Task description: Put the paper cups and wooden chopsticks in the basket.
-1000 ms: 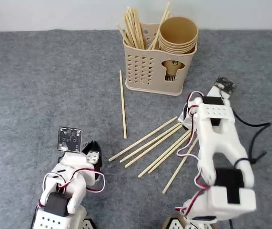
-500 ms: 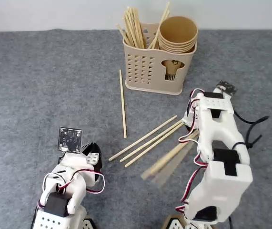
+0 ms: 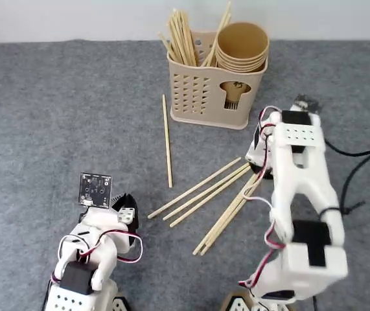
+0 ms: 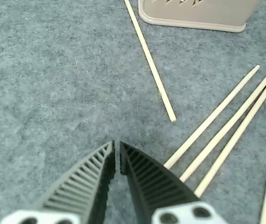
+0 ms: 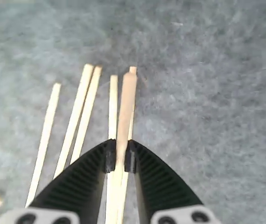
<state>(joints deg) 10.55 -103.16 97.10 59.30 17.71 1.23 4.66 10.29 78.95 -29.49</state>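
High view: I note the basket [image 3: 204, 97] at the far side of the grey surface [image 3: 55, 116]. The paper cups [image 3: 242, 40] are stacked inside it, beside an upright bundle of chopsticks [image 3: 183, 35]. A single chopstick [image 3: 167, 141] lies alone in front of the basket. The loose chopsticks [image 3: 214, 191] lie fanned on the surface between the arms. The right arm [image 3: 298, 175] reaches over their far ends. The left arm [image 3: 94, 246] sits at the near edge, with the left end effector [image 3: 127, 206] just short of the fan's near end.

Left wrist view: the left end effector [image 4: 118, 147] is closed with a thin slit between the jaws and nothing held. The single chopstick [image 4: 150, 60] and several of the loose chopsticks [image 4: 226, 126] lie ahead of it, apart from it. The basket [image 4: 193, 16] stands beyond.

Right wrist view: the right end effector [image 5: 120, 156] is clamped on the gripped chopstick [image 5: 126, 102]. The loose chopsticks [image 5: 84, 112] lie alongside and under it on the surface
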